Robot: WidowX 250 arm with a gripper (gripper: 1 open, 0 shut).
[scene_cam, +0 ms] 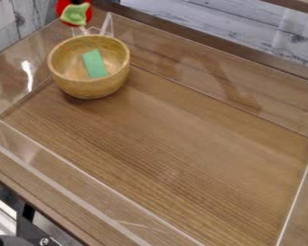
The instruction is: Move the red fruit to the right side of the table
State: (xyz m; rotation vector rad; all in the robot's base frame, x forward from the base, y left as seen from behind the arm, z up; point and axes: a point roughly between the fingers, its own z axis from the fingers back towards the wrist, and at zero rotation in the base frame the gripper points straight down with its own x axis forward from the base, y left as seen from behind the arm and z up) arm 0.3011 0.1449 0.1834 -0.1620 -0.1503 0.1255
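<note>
The red fruit (73,12), a small glossy strawberry with a light green cap, hangs in the air at the top left edge of the picture, above and behind the wooden bowl (66,85). My gripper (72,4) is shut on it from above. The top edge of the frame cuts off nearly all of the gripper. The brown wood-grain table (182,135) stretches out to the right below.
A flat green rectangular piece (95,64) lies inside the wooden bowl at the table's back left. Low clear acrylic walls (297,192) run around the tabletop.
</note>
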